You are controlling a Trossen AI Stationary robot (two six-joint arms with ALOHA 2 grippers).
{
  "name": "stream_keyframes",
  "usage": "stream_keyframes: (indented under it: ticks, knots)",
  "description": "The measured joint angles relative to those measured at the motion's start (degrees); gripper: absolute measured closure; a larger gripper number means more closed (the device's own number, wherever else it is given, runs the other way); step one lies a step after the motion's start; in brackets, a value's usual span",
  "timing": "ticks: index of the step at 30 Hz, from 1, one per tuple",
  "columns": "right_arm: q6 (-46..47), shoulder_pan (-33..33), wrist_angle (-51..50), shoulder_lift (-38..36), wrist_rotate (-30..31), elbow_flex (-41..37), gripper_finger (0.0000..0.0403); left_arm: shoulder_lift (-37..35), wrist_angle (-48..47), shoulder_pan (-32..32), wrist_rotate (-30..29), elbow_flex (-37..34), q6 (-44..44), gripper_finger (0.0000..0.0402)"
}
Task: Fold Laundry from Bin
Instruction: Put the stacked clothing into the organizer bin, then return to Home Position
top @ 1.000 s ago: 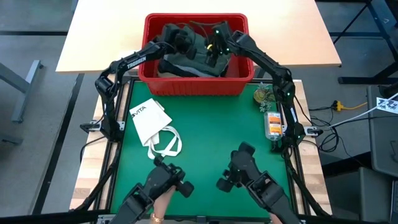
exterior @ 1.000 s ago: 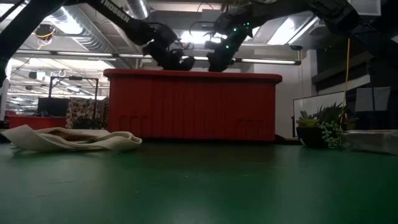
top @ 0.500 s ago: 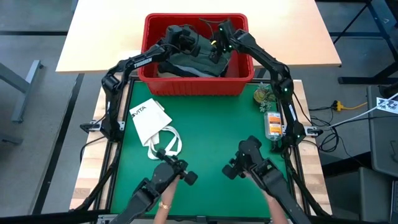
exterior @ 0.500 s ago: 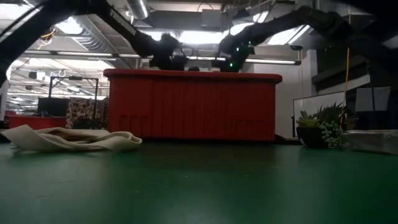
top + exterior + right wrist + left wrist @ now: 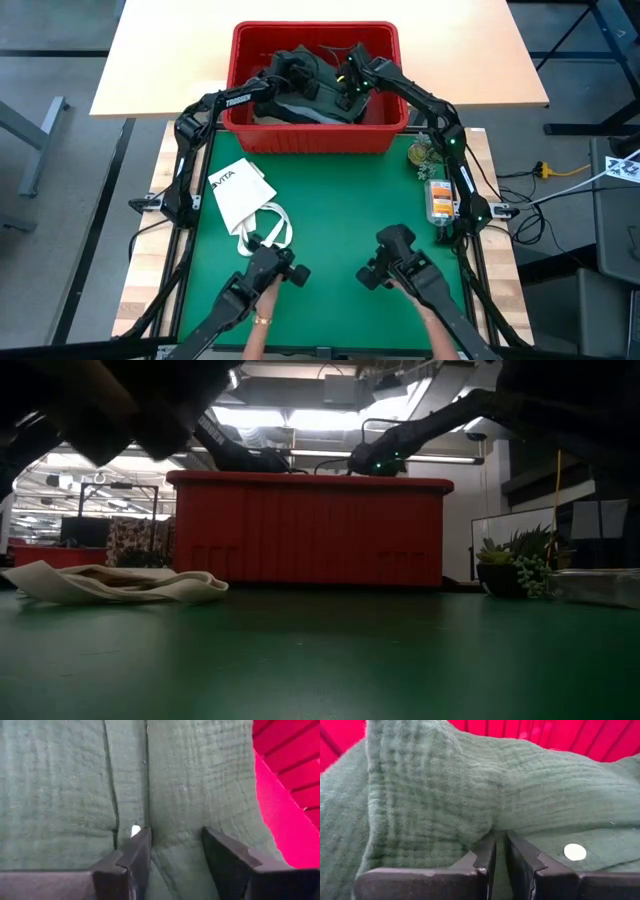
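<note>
— Where is the laundry sitting?

— It is lying heaped inside the red bin [image 5: 315,128] at the far end of the green tabletop [image 5: 330,230]; the dark olive-green piece [image 5: 318,95] is lying on top.

— What is the left gripper [image 5: 500,851] doing?

— It is reaching down into the bin, its fingers nearly together and pinching a fold of the olive-green piece.

— And the right gripper [image 5: 176,851]?

— It is pressing into the same cloth near the bin's wall, fingers standing wider, with fabric bulging between them.

— Anything else lying around?

— A white tote bag [image 5: 245,195] is lying flat on the tabletop, well apart from the bin.
</note>
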Motion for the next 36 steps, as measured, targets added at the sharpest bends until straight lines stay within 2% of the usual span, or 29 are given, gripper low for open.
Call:
stream_keyframes:
  ticks: [4, 10, 18, 21, 26, 30, 36]
  knots:
    - [0.0, 0.0, -0.5, -1.0, 0.4, -0.2, 0.0221, -0.7, 0.3, 0.1, 2.6, 0.0, 0.0, 0.0363]
    - [-0.3, 0.0, -1.2, -6.2, 0.6, -0.3, 0.0221, -6.1, 0.5, -0.3, 2.8, 0.0, 0.0, 0.0363]
    - [-0.3, 0.7, -4.3, -17.9, 0.2, -0.3, 0.0221, -19.8, -3.8, -2.2, 4.4, 0.0, 1.2, 0.0363]
    - [-0.2, 2.0, -8.2, -23.3, -0.2, -0.2, 0.0221, -26.0, -8.5, -4.2, 2.4, 0.0, 4.7, 0.0363]
    - [-0.2, 6.4, -15.6, -31.6, -4.6, -0.2, 0.0226, -36.2, -19.2, -9.6, 1.3, 0.0, 9.1, 0.0377]
    - [-0.1, 11.0, -19.3, -37.9, -8.0, -0.2, 0.027, -43.8, -27.9, -15.6, 1.3, 0.0, 9.4, 0.0398]
    - [0.0, 18.5, -23.4, -47.1, -9.1, -0.2, 0.0388, -53.5, -36.8, -26.8, -0.1, -0.1, 7.9, 0.04]
